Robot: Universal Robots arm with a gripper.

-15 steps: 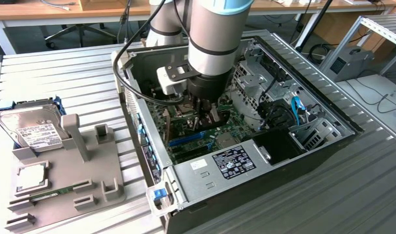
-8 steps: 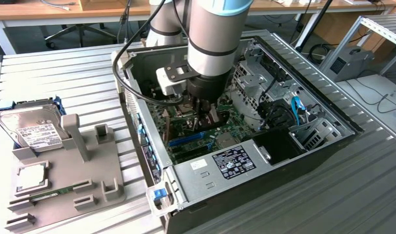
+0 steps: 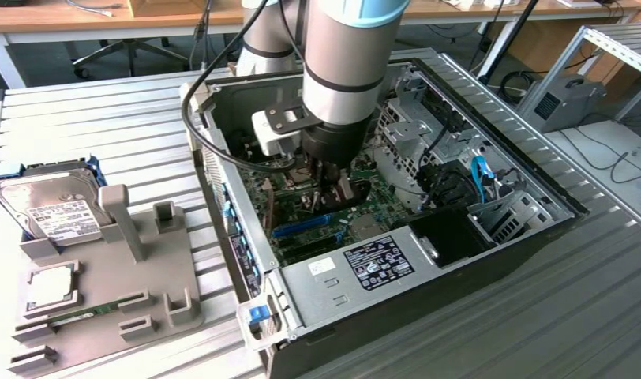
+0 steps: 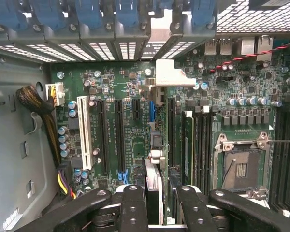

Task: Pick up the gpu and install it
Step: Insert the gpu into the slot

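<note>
Setting: ribbed grey metal counter (image 3: 110,110) with wooden desks and cables behind it

Case: open black and silver computer tower (image 3: 405,260) lying on its side on the counter, green motherboard (image 4: 135,92) exposed inside

Arm: grey robot arm reaching down into the case, its black jaws (image 4: 154,203) low over the board

Jaws: partly closed on a thin dark green card with a silver bracket, the gpu (image 4: 153,145), which stands on edge between the two black fingers (image 4: 133,208)

Gpu position: upright over the motherboard, lined up beside the long black expansion slots (image 4: 120,135) and near the blue slot (image 4: 151,111); whether it is seated I cannot tell

Handling: judged light, stiff and fragile; best gripped across the flat faces near the top edge, clear of the contact edge and components

Fixture: grey moulded tray (image 3: 121,292) at the exterior view's left, carrying a silver hard drive with a white label (image 3: 52,213) and a narrow green memory stick (image 3: 84,312)

Writing: white and black stickers on the drive and on the case's power supply, print too small to read
</note>
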